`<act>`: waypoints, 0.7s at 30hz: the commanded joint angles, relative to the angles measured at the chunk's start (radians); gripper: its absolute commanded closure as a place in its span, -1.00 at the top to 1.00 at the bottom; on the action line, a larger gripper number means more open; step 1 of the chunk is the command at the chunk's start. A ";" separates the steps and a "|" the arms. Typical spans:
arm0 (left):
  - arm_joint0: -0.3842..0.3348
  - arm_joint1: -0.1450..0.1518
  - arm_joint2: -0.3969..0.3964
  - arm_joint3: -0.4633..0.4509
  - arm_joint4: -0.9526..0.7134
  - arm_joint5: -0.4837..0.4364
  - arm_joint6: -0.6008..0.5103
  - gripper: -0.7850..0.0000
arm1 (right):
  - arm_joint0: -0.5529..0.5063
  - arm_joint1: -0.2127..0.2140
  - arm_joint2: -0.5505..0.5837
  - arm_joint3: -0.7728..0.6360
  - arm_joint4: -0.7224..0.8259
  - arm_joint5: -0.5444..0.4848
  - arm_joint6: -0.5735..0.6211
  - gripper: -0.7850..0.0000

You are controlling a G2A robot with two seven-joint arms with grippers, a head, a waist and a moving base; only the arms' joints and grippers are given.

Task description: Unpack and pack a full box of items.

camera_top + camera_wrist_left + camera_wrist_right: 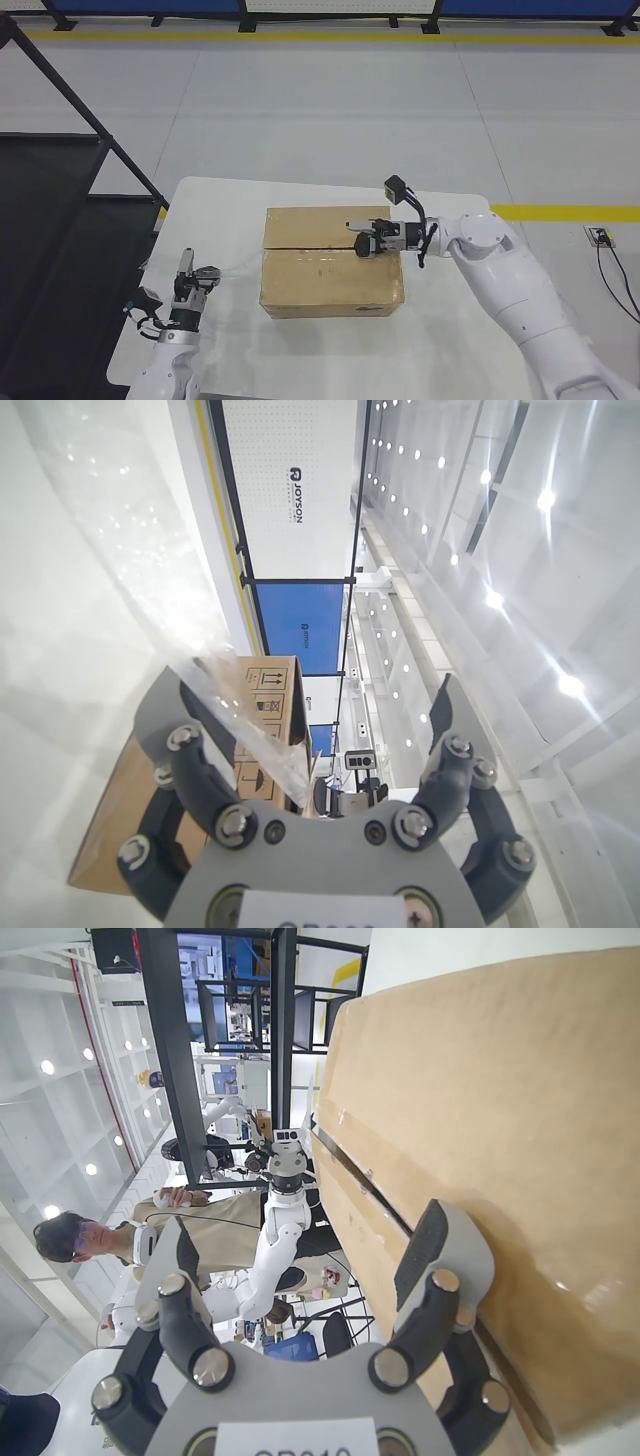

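1. Opening the box (330, 280) looks like the step in hand. It sits in the middle of the table (440, 330) with both top flaps lying flat and the seam (310, 249) between them not yet lifted.
2. The right gripper (360, 238) is over the box top towards its right end. Its fingers are spread wide and hold nothing, and one finger pad (425, 1248) rests on the cardboard just beside the seam.
3. The left gripper (198, 268) hovers near the table's left edge, fingers wide apart and clamping nothing. A clear strip (250, 725) clings to one finger and trails towards the box.
4. The next move, I judge, calls for working a fingertip under a flap's edge at the seam and raising it. Shedding the clinging strip first would help.
5. Count: one box, one clear strip, two grippers, one table.
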 commanded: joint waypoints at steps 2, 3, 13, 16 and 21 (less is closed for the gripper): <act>0.002 0.000 0.000 -0.003 -0.008 0.011 -0.006 1.00 | 0.002 -0.018 -0.045 -0.019 -0.010 0.021 -0.024 1.00; 0.002 0.000 -0.001 -0.005 -0.008 0.016 -0.009 1.00 | 0.003 -0.026 -0.057 -0.020 -0.006 0.023 -0.039 1.00; 0.008 0.000 -0.001 -0.022 -0.004 0.046 -0.024 1.00 | 0.040 -0.101 -0.157 0.054 0.030 -0.002 -0.158 1.00; 0.015 0.000 -0.004 -0.031 -0.002 0.047 -0.024 1.00 | 0.054 -0.119 -0.173 0.084 0.043 -0.012 -0.158 1.00; 0.030 0.000 -0.012 -0.048 -0.006 0.043 -0.024 1.00 | 0.072 -0.144 -0.197 0.125 0.044 -0.027 -0.147 1.00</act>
